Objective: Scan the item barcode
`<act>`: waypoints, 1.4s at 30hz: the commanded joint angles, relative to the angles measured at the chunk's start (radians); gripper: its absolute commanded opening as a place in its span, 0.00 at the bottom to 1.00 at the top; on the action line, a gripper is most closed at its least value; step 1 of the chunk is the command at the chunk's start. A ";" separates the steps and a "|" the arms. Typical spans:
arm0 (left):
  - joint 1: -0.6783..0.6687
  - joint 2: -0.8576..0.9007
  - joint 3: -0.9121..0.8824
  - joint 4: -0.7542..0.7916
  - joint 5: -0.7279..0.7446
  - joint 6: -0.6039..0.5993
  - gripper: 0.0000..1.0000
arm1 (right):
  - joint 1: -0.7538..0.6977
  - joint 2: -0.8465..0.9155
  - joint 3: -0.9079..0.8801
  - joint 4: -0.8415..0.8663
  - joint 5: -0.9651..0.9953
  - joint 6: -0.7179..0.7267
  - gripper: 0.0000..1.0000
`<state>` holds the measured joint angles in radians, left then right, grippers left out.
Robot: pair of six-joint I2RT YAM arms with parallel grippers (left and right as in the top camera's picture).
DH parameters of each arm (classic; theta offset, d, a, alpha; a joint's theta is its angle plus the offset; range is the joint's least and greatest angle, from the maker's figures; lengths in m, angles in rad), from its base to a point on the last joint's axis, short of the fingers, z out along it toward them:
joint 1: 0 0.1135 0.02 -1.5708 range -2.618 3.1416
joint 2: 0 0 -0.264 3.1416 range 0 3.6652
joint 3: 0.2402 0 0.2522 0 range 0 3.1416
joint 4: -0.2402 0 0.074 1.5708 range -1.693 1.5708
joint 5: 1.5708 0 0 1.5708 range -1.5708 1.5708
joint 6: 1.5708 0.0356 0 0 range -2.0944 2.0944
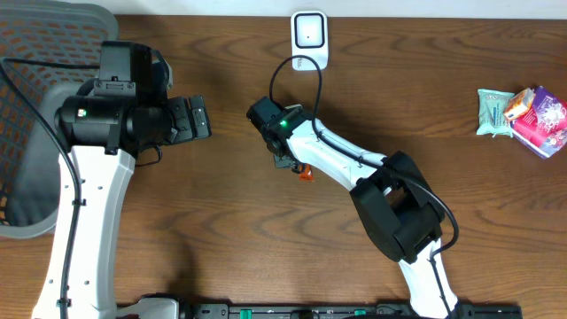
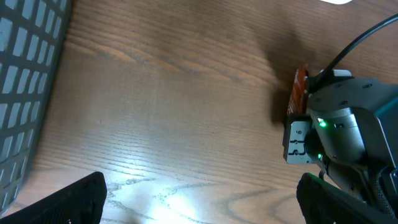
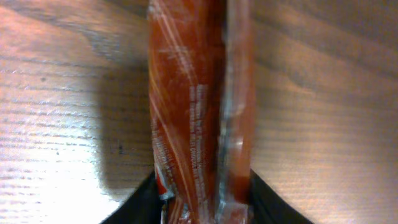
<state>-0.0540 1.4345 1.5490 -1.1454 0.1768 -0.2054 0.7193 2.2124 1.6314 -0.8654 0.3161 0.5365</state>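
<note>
An orange plastic packet (image 3: 193, 106) with white print fills the right wrist view, lengthwise on the wooden table. My right gripper (image 3: 202, 186) is shut on its near end, with a dark finger (image 3: 140, 202) pressed against each side. From overhead only an orange tip of the packet (image 1: 304, 173) shows under the right gripper (image 1: 295, 164). The left wrist view catches the packet's edge (image 2: 300, 87) beside the right arm's head. A white scanner (image 1: 309, 35) stands at the table's far edge, well beyond the packet. My left gripper (image 2: 202, 205) hangs open over bare wood, left of the right arm.
A few snack packets (image 1: 523, 111) lie at the far right of the table. A grey plastic basket (image 1: 35, 133) stands at the table's left side. A black cable (image 1: 292, 71) loops from the right wrist toward the scanner.
</note>
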 commanded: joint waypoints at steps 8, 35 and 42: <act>0.003 0.003 0.005 -0.002 -0.006 0.002 0.98 | -0.103 0.024 0.106 -0.110 -0.153 -0.004 0.01; 0.003 0.003 0.005 -0.002 -0.006 0.003 0.98 | -0.707 0.024 -0.201 -0.058 -1.275 -0.448 0.42; 0.003 0.003 0.005 -0.002 -0.006 0.002 0.98 | -0.779 -0.050 -0.120 -0.205 -1.123 -0.463 0.48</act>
<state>-0.0540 1.4345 1.5490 -1.1454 0.1768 -0.2054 -0.0666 2.2242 1.4643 -1.0439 -0.8745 0.0971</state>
